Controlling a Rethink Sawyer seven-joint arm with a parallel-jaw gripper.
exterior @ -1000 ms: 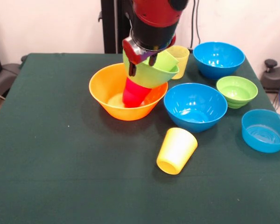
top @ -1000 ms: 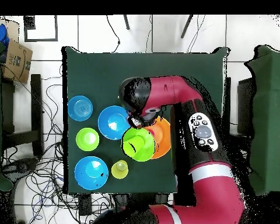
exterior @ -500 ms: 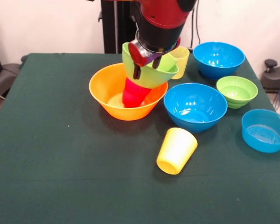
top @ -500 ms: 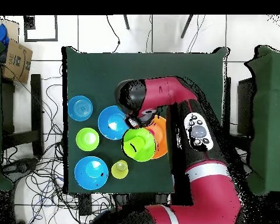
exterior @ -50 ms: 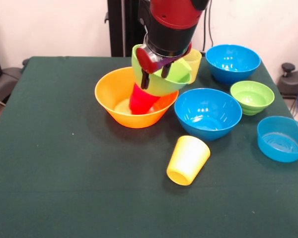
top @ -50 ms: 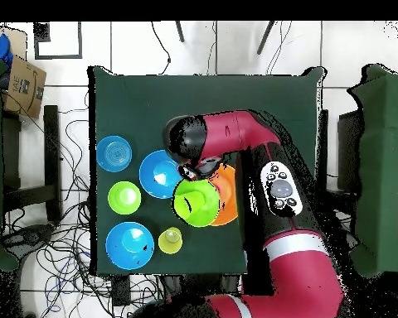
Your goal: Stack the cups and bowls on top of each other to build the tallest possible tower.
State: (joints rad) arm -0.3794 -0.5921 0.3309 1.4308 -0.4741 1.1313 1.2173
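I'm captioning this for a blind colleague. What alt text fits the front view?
A red and black robot arm's pincer grips the rim of a large lime green bowl, held tilted over a red cup standing in a wide orange bowl. On the dark green table to the right sit three blue bowls, a small green bowl and a tipped yellow cup.

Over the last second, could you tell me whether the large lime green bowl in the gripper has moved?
Yes. The large lime green bowl has dipped slightly and tilted, judged against the orange bowl beneath it, which has stayed put.
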